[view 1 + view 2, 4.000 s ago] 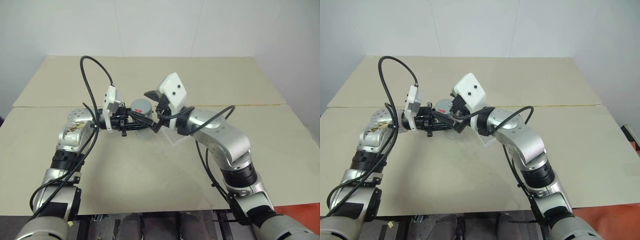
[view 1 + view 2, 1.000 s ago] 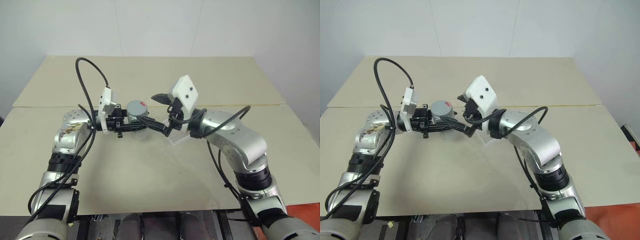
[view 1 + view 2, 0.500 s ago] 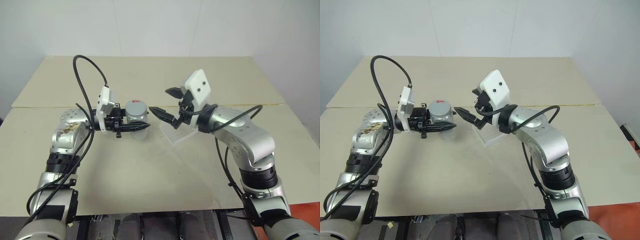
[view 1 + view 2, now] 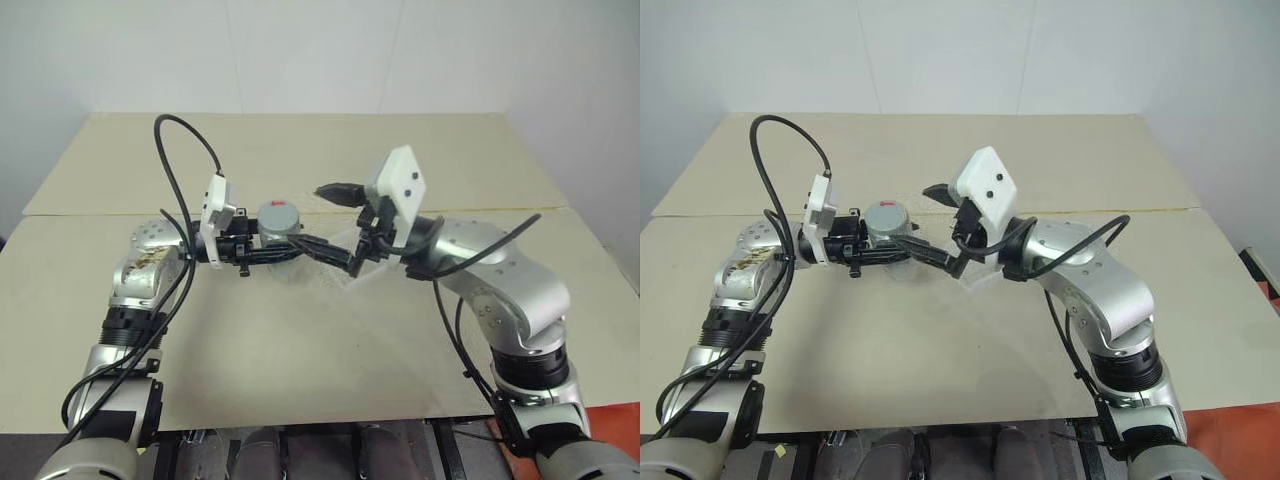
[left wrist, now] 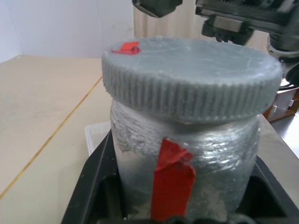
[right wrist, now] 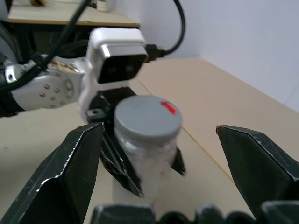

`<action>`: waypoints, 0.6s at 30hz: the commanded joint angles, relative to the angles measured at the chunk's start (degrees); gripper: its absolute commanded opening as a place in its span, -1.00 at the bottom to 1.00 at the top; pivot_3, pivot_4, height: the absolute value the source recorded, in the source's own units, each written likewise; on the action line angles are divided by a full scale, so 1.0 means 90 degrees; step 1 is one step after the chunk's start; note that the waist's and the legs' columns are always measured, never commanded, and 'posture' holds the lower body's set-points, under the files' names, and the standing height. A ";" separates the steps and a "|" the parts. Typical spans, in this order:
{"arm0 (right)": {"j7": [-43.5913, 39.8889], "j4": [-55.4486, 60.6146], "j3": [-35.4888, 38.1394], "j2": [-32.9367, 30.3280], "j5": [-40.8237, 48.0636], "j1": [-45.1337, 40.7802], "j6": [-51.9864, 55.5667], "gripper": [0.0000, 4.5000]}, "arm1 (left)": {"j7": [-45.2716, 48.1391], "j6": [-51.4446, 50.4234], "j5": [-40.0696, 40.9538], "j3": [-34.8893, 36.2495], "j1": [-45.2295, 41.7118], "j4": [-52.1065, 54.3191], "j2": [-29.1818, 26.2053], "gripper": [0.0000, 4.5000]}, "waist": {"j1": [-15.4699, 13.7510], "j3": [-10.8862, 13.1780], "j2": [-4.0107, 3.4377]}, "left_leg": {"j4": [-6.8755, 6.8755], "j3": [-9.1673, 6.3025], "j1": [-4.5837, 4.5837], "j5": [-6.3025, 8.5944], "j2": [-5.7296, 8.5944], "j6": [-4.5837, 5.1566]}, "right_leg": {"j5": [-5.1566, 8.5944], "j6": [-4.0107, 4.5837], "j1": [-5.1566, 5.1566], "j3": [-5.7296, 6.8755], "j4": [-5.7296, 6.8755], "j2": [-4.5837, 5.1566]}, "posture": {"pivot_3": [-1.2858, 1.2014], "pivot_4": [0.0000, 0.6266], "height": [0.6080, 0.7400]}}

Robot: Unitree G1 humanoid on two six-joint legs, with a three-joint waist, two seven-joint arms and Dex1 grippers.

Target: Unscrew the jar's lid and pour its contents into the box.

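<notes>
The jar (image 4: 280, 238), a silver-grey cylinder with a red strip (image 5: 173, 175), is held upright above the table, with my left gripper (image 4: 272, 252) shut on its body. Its ribbed grey lid (image 5: 191, 79) sits on top, carrying a small red mark. My right gripper (image 4: 330, 220) stands open just right of the jar, one finger (image 4: 338, 189) toward the back and one (image 4: 325, 250) toward the front of the table. In the right wrist view the jar (image 6: 147, 144) lies ahead between the wide fingers, apart from both. The clear box (image 4: 347, 278) rests on the table under the right gripper, partly hidden. The contents are hidden.
The beige table (image 4: 300, 350) has a seam (image 4: 90, 212) running across behind the arms. A white wall rises at its far edge. Black cables (image 4: 175, 150) loop above my left arm.
Half a second ago my right gripper had drawn away to the right of the jar. It has now come back, open, close to the lid. The left gripper still holds the jar.
</notes>
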State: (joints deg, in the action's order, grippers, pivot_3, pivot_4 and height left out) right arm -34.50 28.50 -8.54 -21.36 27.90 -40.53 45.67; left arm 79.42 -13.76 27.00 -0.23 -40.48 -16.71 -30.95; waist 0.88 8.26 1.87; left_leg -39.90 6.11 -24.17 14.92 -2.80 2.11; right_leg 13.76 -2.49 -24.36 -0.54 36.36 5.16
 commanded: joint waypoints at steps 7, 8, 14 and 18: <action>0.0611 -0.0643 -0.0423 0.0784 -0.0515 -0.0657 -0.0182 0.98 | 0.0015 0.0131 -0.0016 0.0035 -0.0145 0.0058 0.0048 -0.13 | -0.0024 0.0000 0.0000 | 0.0000 0.0002 -0.0004 -0.0019 0.0002 -0.0032 | 0.0000 0.0000 0.0001 0.0002 -0.0006 0.0003 | 0.03 -0.52 1.00; 0.0626 -0.0714 -0.0461 0.0830 -0.0571 -0.0682 -0.0203 0.98 | 0.0016 0.0133 -0.0016 0.0036 -0.0141 0.0060 0.0047 -0.13 | -0.0026 0.0000 0.0000 | 0.0000 0.0002 -0.0006 -0.0020 0.0003 -0.0033 | 0.0000 0.0000 0.0001 0.0003 -0.0007 0.0004 | 0.03 -0.52 1.00; 0.0741 -0.1084 -0.0563 0.1088 -0.0824 -0.0825 -0.0239 0.98 | 0.0004 0.0127 -0.0016 0.0039 -0.0126 0.0078 0.0037 -0.13 | -0.0009 0.0000 0.0000 | 0.0001 0.0002 -0.0005 -0.0020 0.0000 -0.0033 | 0.0000 0.0000 -0.0002 0.0003 -0.0006 0.0001 | 0.03 -0.52 1.00; 0.0914 -0.1228 -0.0526 0.1219 -0.0990 -0.0852 -0.0202 0.98 | -0.0023 0.0095 0.0005 0.0054 -0.0093 0.0137 0.0030 -0.13 | -0.0005 0.0000 0.0000 | 0.0000 0.0002 -0.0005 -0.0020 0.0001 -0.0034 | 0.0000 0.0000 -0.0001 0.0002 -0.0005 0.0002 | 0.03 -0.52 1.00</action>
State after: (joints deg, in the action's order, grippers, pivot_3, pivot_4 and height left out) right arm -27.42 16.84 -14.18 -10.50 20.18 -46.91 45.22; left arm 79.21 -13.51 26.90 -0.26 -40.56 -17.00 -30.57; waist 0.84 8.26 1.87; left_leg -39.90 6.13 -24.21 14.74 -2.79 1.80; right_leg 13.76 -2.49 -24.38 -0.52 36.31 5.17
